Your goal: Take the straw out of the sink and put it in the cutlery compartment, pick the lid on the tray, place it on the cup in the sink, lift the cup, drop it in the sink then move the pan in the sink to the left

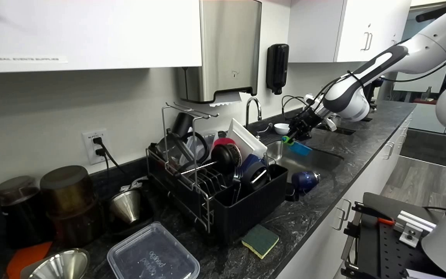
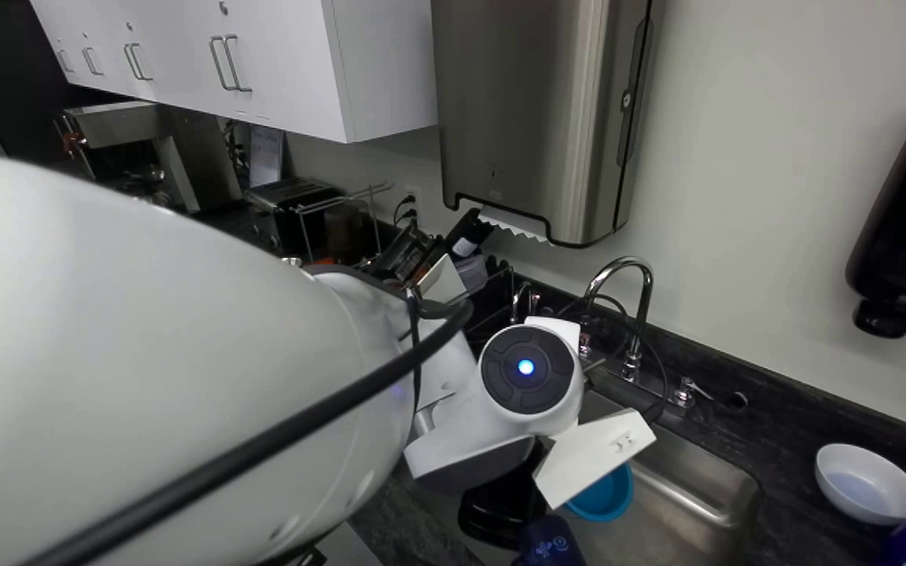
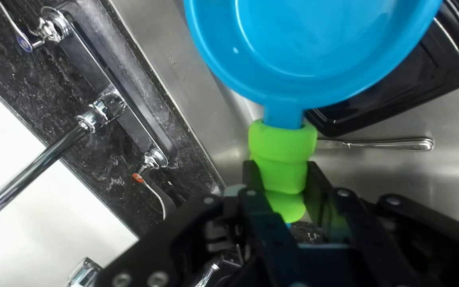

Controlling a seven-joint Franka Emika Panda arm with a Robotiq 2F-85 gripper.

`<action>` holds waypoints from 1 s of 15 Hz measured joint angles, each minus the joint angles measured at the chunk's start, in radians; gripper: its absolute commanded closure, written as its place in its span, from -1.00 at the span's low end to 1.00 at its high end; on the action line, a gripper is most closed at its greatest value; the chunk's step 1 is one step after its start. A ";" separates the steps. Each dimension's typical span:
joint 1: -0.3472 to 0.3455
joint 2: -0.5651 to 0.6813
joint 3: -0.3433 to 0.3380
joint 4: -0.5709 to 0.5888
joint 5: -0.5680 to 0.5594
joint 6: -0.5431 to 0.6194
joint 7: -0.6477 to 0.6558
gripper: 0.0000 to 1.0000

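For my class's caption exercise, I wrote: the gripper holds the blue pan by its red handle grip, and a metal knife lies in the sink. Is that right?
Not quite: the handle grip is green, not red, as the wrist view shows. The gripper holds the blue pan by it, and a metal knife lies in the sink.

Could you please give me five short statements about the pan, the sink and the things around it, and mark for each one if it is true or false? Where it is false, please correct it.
1. The gripper holds the blue pan by its green handle. True.
2. The white bowl stands inside the sink. False: the white bowl stands on the countertop beside the sink.
3. A table knife lies in the sink. True.
4. The sponge lies inside the dish rack. False: the sponge lies on the countertop near the dish rack.
5. The wall-mounted soap dispenser is black. True.
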 measured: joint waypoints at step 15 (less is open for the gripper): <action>0.070 -0.220 0.001 -0.161 -0.064 0.140 0.063 0.85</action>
